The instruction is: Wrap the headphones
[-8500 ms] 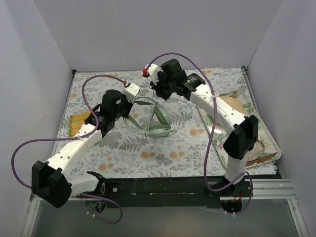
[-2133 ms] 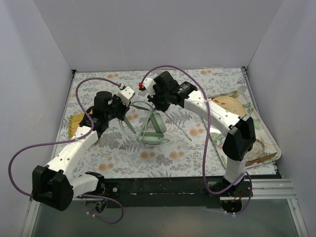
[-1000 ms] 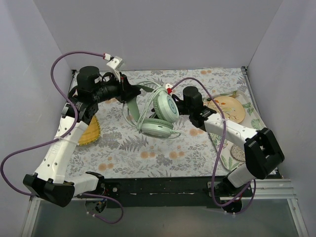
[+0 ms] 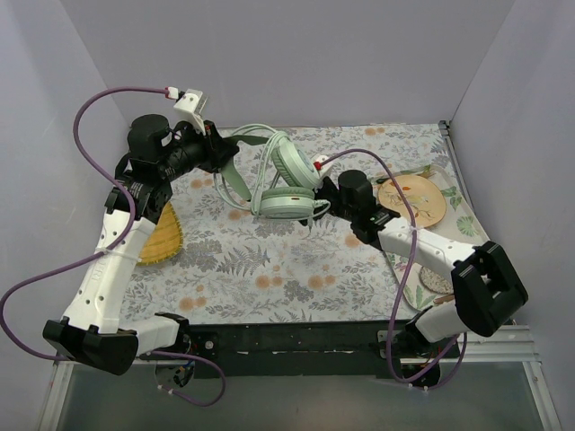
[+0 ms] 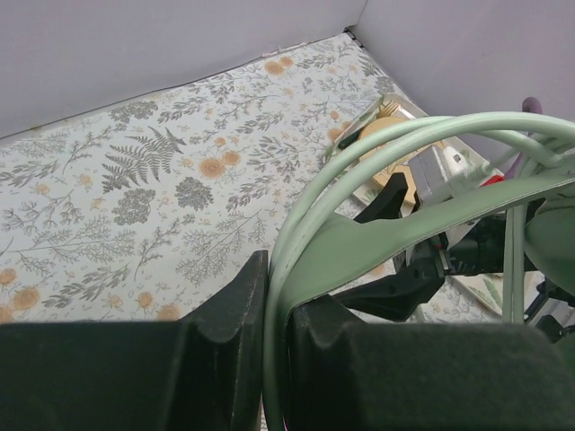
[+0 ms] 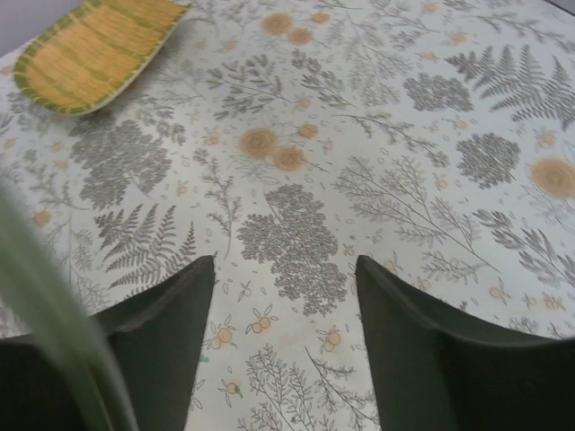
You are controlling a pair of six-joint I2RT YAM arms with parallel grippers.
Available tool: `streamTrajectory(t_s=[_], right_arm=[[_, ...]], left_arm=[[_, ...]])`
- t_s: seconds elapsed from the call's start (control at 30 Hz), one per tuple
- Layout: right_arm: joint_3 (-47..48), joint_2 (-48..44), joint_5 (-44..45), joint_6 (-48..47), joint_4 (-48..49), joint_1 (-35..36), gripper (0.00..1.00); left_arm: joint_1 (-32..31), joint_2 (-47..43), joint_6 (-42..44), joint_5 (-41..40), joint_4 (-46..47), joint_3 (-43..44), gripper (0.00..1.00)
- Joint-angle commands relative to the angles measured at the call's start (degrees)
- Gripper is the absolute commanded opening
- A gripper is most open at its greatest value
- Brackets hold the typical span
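The pale mint-green headphones (image 4: 287, 203) hang above the flowered tablecloth at the back middle, one round cup above the other. My left gripper (image 4: 221, 154) is shut on their headband (image 5: 404, 224), which runs tight between its two black fingers (image 5: 235, 305). The thin pale cable (image 4: 258, 171) loops beside the band. My right gripper (image 4: 316, 214) is just to the right of and below the lower cup, open, with only tablecloth between its fingers (image 6: 171, 314). A blurred green strip of the headphones (image 6: 45, 296) crosses the left edge of the right wrist view.
A yellow woven mat (image 4: 162, 235) lies on the cloth at the left, under the left arm, and shows too as the woven mat (image 6: 90, 40). A decorated plate (image 4: 413, 199) sits on a tray (image 4: 406, 278) at the right. Grey walls close in the left, back and right.
My left arm has lifted the headphones up and back. My right gripper has come off the thin cable, opened and dropped slightly toward the cloth.
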Motion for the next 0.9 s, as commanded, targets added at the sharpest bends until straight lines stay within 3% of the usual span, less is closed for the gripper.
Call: streamTrajectory(t_s=[0.0,0.27,0.37,0.6,0.87], right_arm=[[-0.7,-3.3,13.7,-1.1,-2.5,-0.1,0.83],[-2.1,-4.3,19.8,-7.9,-4.5,0.0,0.92],[-6.0,-6.1,14.6,-11.0,-0.7,0.0,0.99],[-14.9,-10.8,4.4,-13.9,11.4,0.0,0.98],[-14.2,-12.7,-5.1,-4.5,21.0,0.0,0.98]], left_arm=[[0.2,-2.7,0.0,-0.6,2.9,2.8,0.00],[0.2,-3.0,0.5,-2.3,3.0,3.1,0.00],[0.2,-2.8,0.4,-2.5,3.0,3.4,0.00],[0.1,-2.4,0.6,-2.3,3.0,3.5,0.00],[0.2,-2.7,0.6,-2.7,2.7,3.6,0.00]])
